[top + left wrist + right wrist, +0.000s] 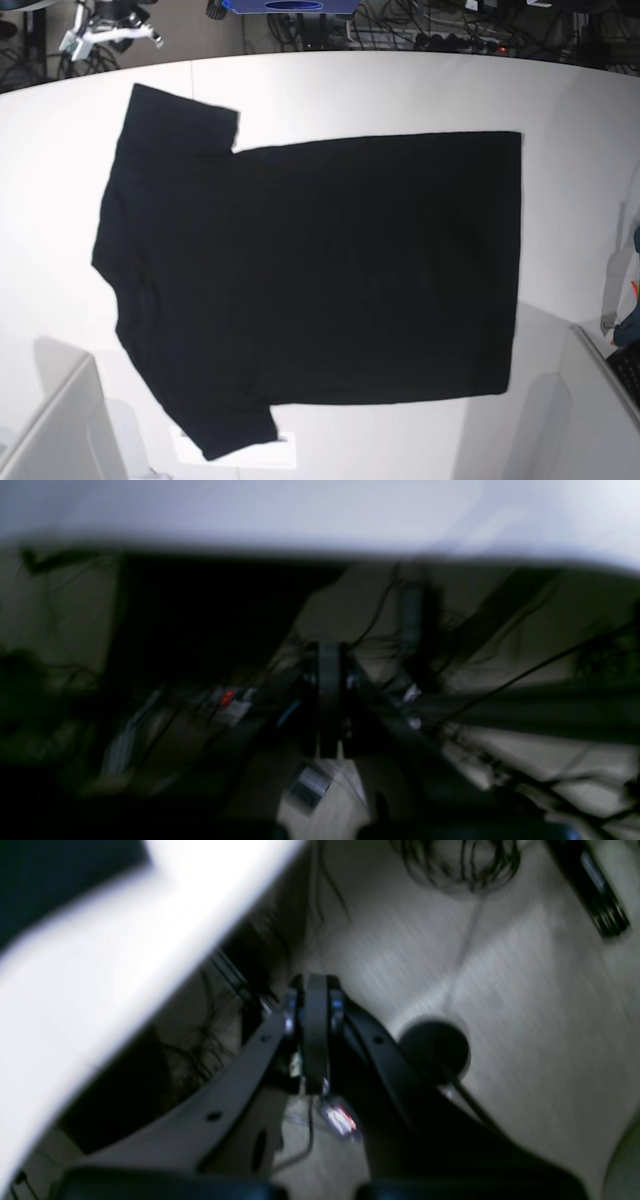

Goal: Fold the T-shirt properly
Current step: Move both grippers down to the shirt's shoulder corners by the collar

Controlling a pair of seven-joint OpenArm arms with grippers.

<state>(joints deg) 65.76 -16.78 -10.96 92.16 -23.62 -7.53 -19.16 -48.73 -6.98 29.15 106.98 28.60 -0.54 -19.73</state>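
Note:
The T-shirt (320,270) lies flat on the white table (400,90), plain black side up, with its collar and sleeves to the left and its hem to the right. No gripper shows in the base view; only pale arm parts sit at the lower left (60,430) and lower right (590,400) corners. In the blurred left wrist view, my left gripper (329,652) is shut with nothing in it, off the table's edge above the floor. My right gripper (316,982) is likewise shut and empty, beside the white table edge (100,965).
Cables and a power strip (440,35) lie beyond the far table edge, with a blue object (290,5) there too. A white sheet (240,452) peeks out under the near sleeve. Cables (450,860) and a dark round foot (435,1045) lie on the floor below.

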